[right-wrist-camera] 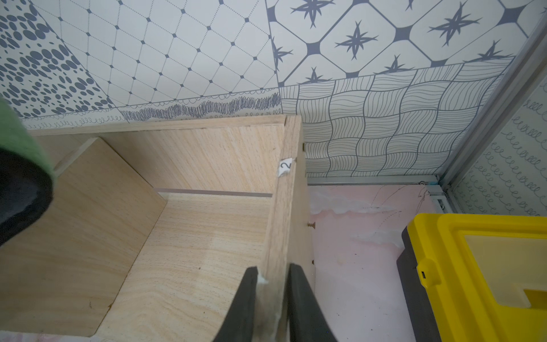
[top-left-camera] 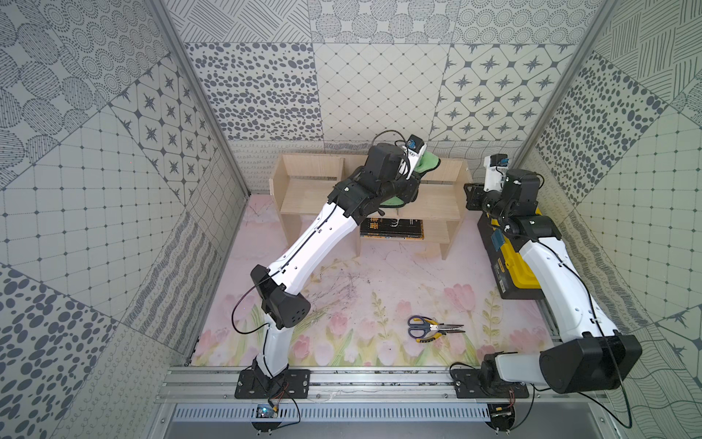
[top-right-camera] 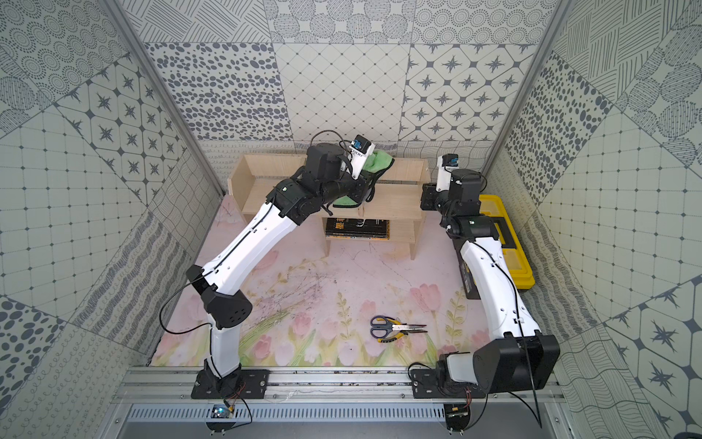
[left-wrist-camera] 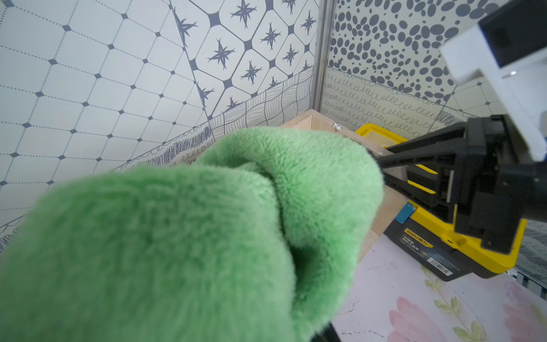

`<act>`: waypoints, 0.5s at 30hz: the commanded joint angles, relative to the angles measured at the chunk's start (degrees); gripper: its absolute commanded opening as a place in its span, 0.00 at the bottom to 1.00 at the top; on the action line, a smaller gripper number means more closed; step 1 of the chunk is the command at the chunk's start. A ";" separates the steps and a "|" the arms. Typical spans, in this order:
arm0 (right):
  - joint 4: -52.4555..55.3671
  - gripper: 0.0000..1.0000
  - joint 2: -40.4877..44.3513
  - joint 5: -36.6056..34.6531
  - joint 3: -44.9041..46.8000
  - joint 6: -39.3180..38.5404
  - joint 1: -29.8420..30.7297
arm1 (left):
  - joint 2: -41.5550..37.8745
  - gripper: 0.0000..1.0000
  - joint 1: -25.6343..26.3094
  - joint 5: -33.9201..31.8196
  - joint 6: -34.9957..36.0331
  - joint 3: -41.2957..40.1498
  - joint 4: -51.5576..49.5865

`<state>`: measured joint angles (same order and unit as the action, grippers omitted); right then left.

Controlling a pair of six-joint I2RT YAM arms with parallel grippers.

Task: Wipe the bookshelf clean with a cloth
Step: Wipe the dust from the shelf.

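Bunched cloth (left-wrist-camera: 177, 237) seemingly swallows left jaws.

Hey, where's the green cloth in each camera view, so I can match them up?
In a top view: the cloth is up at the back panel of the bookshelf, right of centre.
In a top view: the same spot.
Left wrist: it fills the foreground.
Right wrist: a green and dark sliver at the frame's edge.
Shared landmark: the yellow toolbox, in all four.
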<state>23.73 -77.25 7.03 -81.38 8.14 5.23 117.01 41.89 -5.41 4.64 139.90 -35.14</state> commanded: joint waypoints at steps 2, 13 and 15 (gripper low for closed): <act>-2.48 0.00 3.51 11.09 -0.01 3.03 2.06 | 2.99 0.00 -1.12 0.45 -0.59 2.79 -0.97; -1.45 0.00 4.91 7.57 -0.44 0.94 2.06 | -14.74 0.00 -1.11 11.84 -3.29 -19.48 6.59; -1.02 0.04 5.66 5.74 -0.54 0.28 2.02 | -17.66 0.00 -1.20 14.77 -3.63 -21.44 6.69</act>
<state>24.82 -76.40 5.56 -81.30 8.05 5.63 106.41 40.99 0.97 3.16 123.57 -34.96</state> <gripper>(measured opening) 0.184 0.145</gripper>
